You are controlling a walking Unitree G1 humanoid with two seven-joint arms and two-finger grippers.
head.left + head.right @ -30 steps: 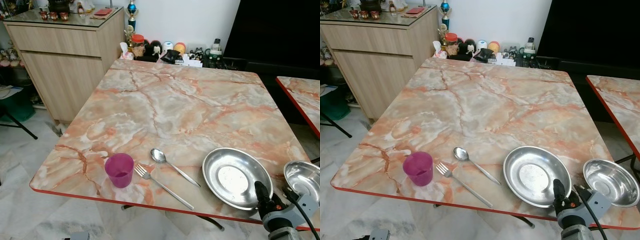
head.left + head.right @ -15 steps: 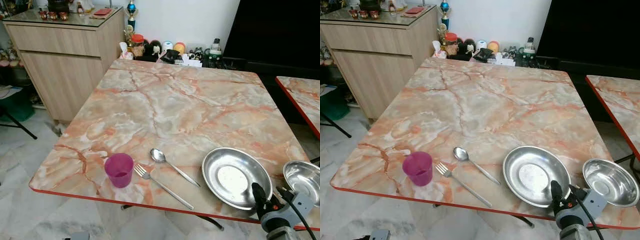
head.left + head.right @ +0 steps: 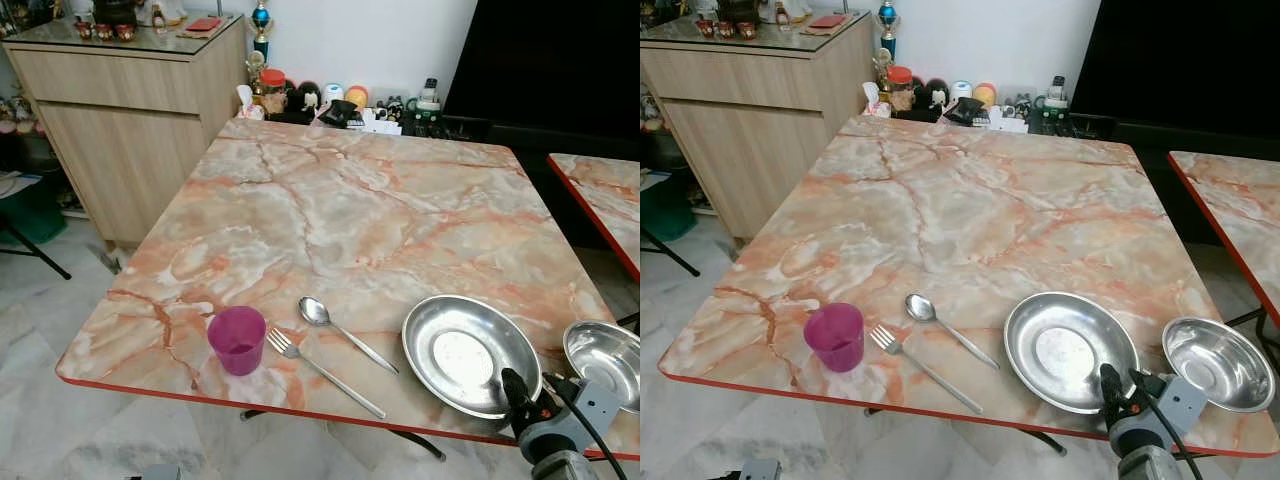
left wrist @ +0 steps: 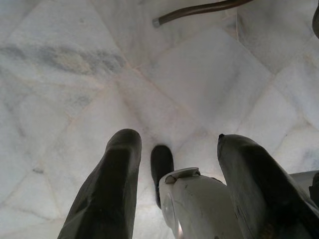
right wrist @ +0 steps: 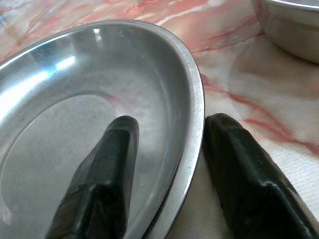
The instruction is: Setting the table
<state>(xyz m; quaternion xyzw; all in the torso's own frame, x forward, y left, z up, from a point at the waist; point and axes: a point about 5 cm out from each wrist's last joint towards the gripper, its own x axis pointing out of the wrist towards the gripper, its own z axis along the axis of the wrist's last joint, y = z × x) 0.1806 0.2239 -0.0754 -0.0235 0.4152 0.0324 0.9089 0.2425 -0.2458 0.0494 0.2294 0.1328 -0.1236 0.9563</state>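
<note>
A steel plate (image 3: pixel 470 355) lies at the near right of the marble table (image 3: pixel 330 200). My right gripper (image 5: pixel 172 123) is open at the plate's near rim, one finger (image 5: pixel 107 169) inside the plate and the other (image 5: pixel 244 169) outside on the table. A steel bowl (image 3: pixel 605 350) sits just right of the plate. Left of the plate lie a spoon (image 3: pixel 345 333) and a fork (image 3: pixel 325 372), then a pink cup (image 3: pixel 238 340) stands upright. My left gripper (image 4: pixel 179 139) hangs open over the tiled floor.
A wooden cabinet (image 3: pixel 120 110) stands at the far left. Jars and small items (image 3: pixel 330 100) crowd a shelf beyond the table's far edge. A second marble table (image 3: pixel 600 190) is on the right, and a large dark panel (image 3: pixel 550 60) behind.
My right gripper has turned slightly at the plate's near rim. The view has moved a little; the tableware stays put.
</note>
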